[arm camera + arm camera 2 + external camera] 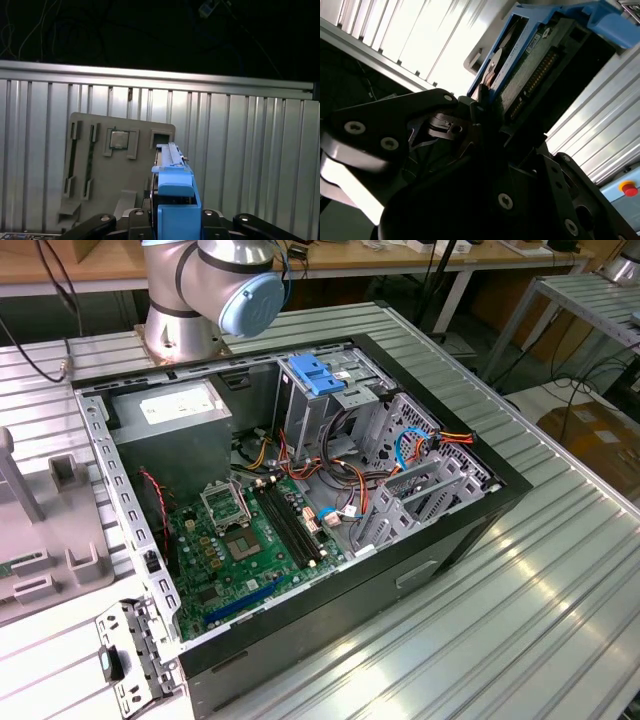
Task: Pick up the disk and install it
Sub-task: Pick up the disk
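Ok, pincer [172,217] pinching disk [175,192] at lower centre of first wrist view; likely rigid, heavyish, shock-sensitive, best held by long edges

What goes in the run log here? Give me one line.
gripper: shut on disk | disk: by gray fixture, contact unclear | computer case: open, disk not installed

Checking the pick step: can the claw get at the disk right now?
Likely yes: in the first wrist view the claw sits astride the disk at its blue end, apparently clamped on it, nothing between.
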`<move>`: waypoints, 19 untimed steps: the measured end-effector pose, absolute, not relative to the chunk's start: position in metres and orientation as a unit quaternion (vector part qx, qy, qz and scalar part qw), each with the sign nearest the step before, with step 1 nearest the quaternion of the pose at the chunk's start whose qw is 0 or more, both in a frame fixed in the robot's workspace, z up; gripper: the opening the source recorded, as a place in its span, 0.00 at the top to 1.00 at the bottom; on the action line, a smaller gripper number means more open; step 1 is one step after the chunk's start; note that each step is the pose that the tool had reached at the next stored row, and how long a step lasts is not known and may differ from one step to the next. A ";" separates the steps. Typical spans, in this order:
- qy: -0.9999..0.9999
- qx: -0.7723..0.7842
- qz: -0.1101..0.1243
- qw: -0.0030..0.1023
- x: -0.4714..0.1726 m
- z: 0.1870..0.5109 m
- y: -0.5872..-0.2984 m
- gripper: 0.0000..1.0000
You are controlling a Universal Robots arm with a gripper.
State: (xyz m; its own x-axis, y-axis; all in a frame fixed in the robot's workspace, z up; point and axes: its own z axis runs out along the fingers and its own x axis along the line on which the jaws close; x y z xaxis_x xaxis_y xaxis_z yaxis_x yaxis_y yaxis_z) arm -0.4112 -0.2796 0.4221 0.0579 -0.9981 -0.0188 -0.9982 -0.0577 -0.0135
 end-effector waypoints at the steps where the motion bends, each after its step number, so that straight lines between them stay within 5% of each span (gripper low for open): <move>1: 0.686 -0.727 0.002 0.011 -0.411 0.423 -0.280 0.64; 19: 0.686 -0.727 0.002 0.011 -0.411 0.457 -0.280 0.64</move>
